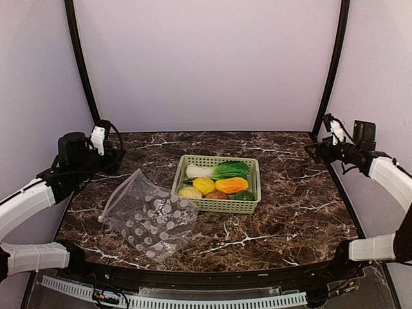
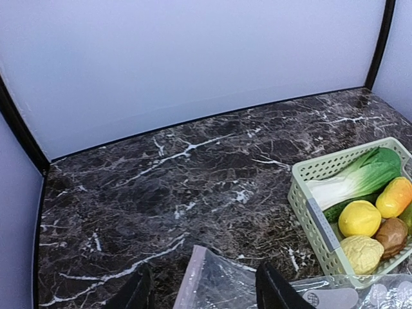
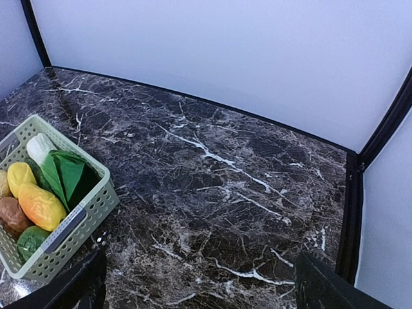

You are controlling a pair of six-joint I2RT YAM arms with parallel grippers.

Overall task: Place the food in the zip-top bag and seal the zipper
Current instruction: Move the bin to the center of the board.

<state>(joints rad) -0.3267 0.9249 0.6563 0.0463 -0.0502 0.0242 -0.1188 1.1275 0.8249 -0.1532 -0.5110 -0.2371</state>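
Food (image 1: 217,185), a set of small plastic produce, all sits in the light-green lattice plastic basket (image 1: 222,206), mid-table on the dark white-veined marble tabletop (image 1: 296,212). Contents per top view:
- white-stemmed green bok choy (image 1: 215,170) along the far side
- in front of it a yellow lemon (image 1: 204,186), a pale yellow wrinkled piece, an orange piece (image 1: 231,185) and a brown potato (image 1: 217,195)
- green pepper (image 1: 244,195) at the near-right corner

Pieces are packed touching one another.

Clear floppy zip-top bag with whitish round dots (image 1: 153,215) lies flat on the tabletop just left of the basket, turned diagonal. Its right corner is close to the basket's near-left corner; touching or not, can't tell. Thin pinkish-white zipper (image 1: 120,193) runs along the bag's left edge, on the left arm's side. Sealed or open: can't tell from these views.

Left gripper (image 1: 111,156) hovers over the far-left part of the table, well apart from the basket, near the bag's far corner. In the left wrist view its black fingers (image 2: 138,293) are spread and empty. The zipper end of the bag shows below, between them, with the basket off to the right.

Right gripper (image 1: 318,150) hangs at the far-right edge, well apart from basket and bag. In the right wrist view its fingers (image 3: 77,286) are spread wide and grip nothing. Bare marble lies below, with the basket at the left of that view.
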